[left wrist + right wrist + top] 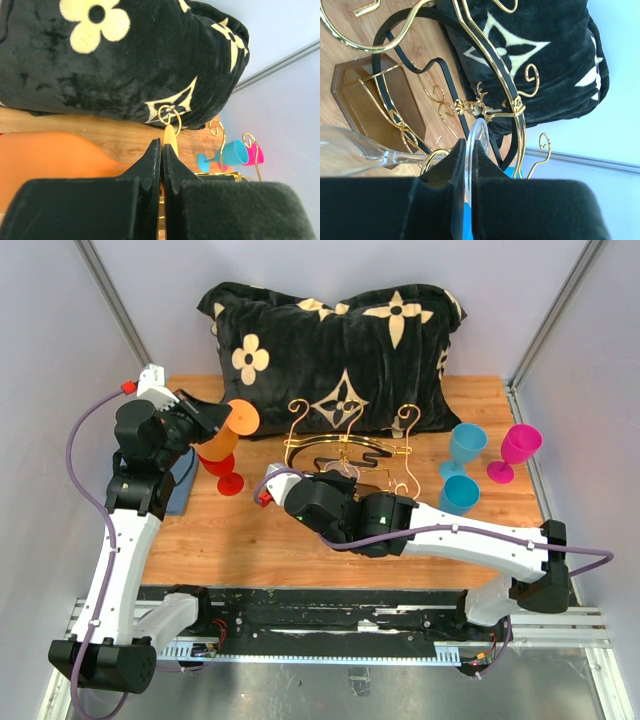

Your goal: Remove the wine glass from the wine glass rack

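The wine glass rack (350, 443) is a gold scrolled wire stand with black rails on a brown base (365, 95), in front of the pillow. My right gripper (342, 476) is at the rack's front and is shut on the round foot (479, 134) of a clear wine glass. The glass's stem (405, 159) and bowl (340, 150) run left, close to the rails. My left gripper (222, 420) is left of the rack. It is shut on the foot (170, 135) of an orange wine glass (217, 445) and holds it off the table.
A black pillow (330, 350) with cream flowers lies behind the rack. A red glass (226, 473) stands under the orange one. Two blue glasses (466, 445) (460, 493) and a pink glass (518, 450) stand right of the rack. Grey walls enclose the wooden table (250, 540).
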Available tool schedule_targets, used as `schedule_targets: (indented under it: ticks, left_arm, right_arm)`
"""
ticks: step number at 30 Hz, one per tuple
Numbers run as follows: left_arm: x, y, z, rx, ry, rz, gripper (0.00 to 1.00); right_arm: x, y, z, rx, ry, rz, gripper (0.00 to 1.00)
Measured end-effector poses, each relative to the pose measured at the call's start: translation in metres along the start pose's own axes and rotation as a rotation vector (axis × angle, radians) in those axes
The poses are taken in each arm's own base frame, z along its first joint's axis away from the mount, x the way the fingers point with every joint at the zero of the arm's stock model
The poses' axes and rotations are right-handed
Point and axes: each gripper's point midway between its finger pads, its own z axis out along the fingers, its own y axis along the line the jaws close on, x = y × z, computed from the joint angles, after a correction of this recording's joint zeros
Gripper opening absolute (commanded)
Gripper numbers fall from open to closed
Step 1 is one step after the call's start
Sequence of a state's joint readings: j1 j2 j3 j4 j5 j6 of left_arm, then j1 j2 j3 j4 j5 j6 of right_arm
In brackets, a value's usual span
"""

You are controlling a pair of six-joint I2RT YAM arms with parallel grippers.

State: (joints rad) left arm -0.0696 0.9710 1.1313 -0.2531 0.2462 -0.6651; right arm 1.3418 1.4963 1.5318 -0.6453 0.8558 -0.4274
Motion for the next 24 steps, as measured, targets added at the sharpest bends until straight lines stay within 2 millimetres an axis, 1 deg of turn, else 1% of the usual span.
schedule_targets:
  ticks: [4,8,10,16,24]
  left_arm:
    - [0.003,0.005,-0.001,-0.019,0.009,0.011,0.0]
    - [0.003,0.006,-0.002,-0.022,0.01,0.018,0.01]
    - [0.003,0.006,-0.002,-0.021,0.009,0.025,0.0]
    - [0.003,0.007,-0.003,-0.027,0.009,0.038,0.01]
    - [0.005,0.01,-0.003,-0.034,0.014,0.045,0.01]
  right_arm:
    - [0.002,-0.006,-0.003,0.016,-0.003,0.001,0.01]
    - [0.002,-0.019,-0.008,0.061,-0.021,0.01,0.01]
    - [0.003,-0.022,-0.009,0.072,-0.024,0.008,0.01]
    - [0.008,-0.021,-0.013,0.07,-0.026,0.006,0.01]
    - [0.011,-0.016,-0.029,0.059,-0.047,-0.004,0.01]
